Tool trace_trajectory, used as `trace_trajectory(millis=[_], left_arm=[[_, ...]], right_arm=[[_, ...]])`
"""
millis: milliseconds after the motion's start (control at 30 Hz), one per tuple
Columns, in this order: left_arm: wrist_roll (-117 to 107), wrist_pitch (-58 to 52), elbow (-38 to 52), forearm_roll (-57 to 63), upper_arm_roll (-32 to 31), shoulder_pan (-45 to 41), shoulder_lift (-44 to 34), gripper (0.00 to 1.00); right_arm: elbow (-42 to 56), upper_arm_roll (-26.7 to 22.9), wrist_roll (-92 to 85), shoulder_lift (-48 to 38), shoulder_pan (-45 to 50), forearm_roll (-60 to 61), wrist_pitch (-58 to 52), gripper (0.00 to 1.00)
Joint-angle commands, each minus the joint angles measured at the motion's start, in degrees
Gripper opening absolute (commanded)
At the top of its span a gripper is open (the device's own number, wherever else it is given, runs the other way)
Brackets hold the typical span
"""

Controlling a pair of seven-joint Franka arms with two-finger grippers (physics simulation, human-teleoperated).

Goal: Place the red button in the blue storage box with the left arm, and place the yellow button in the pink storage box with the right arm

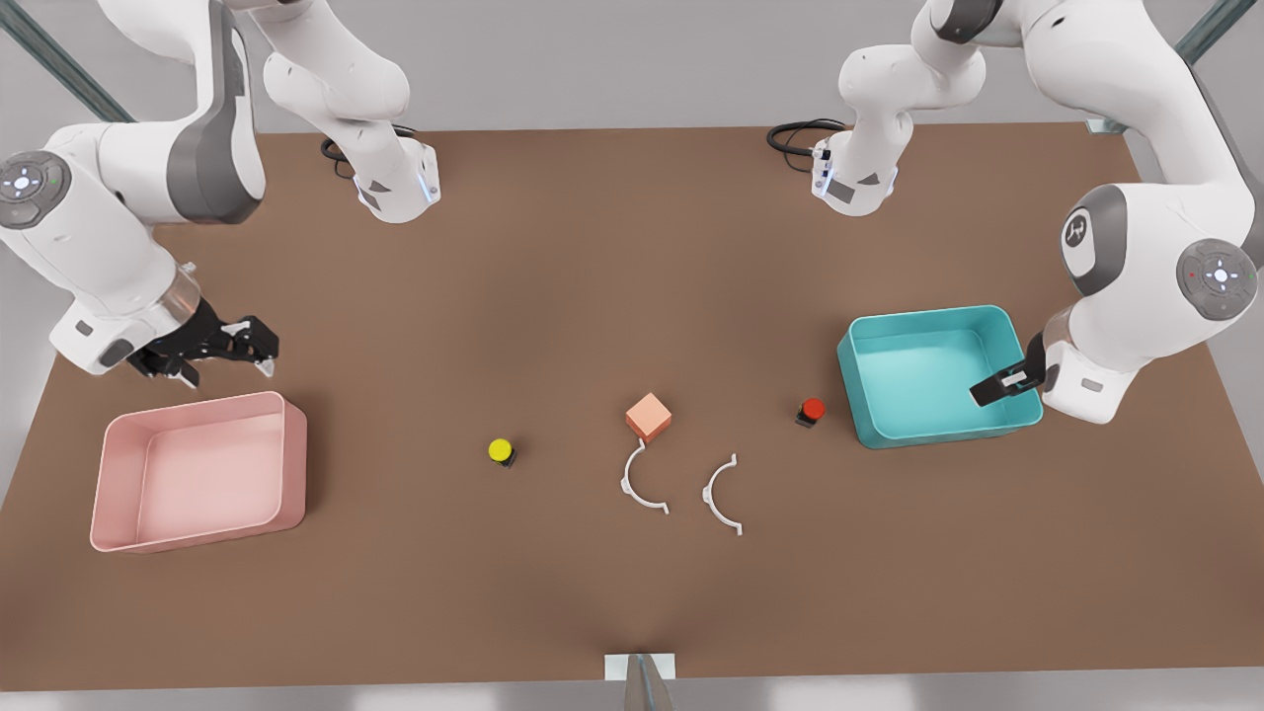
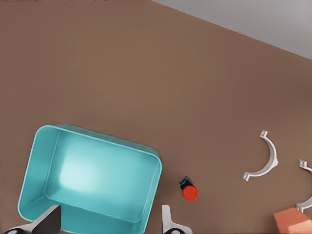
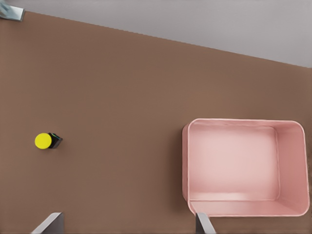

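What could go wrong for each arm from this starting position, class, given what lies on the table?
1. The red button is tiny and lies right beside the blue storage box; the open left gripper, hovering over that box, might clip the wall while reaching.
2. The yellow button sits far from the open right gripper, so a long reach onto a small cap may miss.
3. The orange cube and white clips nearby could get bumped.
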Motion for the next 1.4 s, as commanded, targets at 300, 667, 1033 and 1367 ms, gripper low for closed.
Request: trace_trajectory(millis=[300, 667, 1033, 1367], left_arm=[[27.3, 26.2, -13.0, -2.6, -0.3, -18.8, 8.0, 1.00], [36.6, 60.1, -41.4, -1.3, 0.3, -19.2, 4.5, 1.00], [40.7, 60.1, -44.9, -1.3, 0.3, -17.6, 5.9, 1.00], [41.4, 62.3, -44.4, -1.2, 0.3, -16.4, 11.3, 0.95]], right_arm=[[2.5, 7.0, 28.6, 16.1, 14.5, -2.8, 7.4, 1.00], [-6.1, 6.4, 43.7, 32.9, 21.2, -10.2, 32.8, 1.00], [-9.0, 6.8, 33.1, 35.0, 16.2, -10.0, 37.8, 1.00], [-8.8, 7.3, 32.9, 39.1, 15.2, -9.8, 40.5, 1.00]])
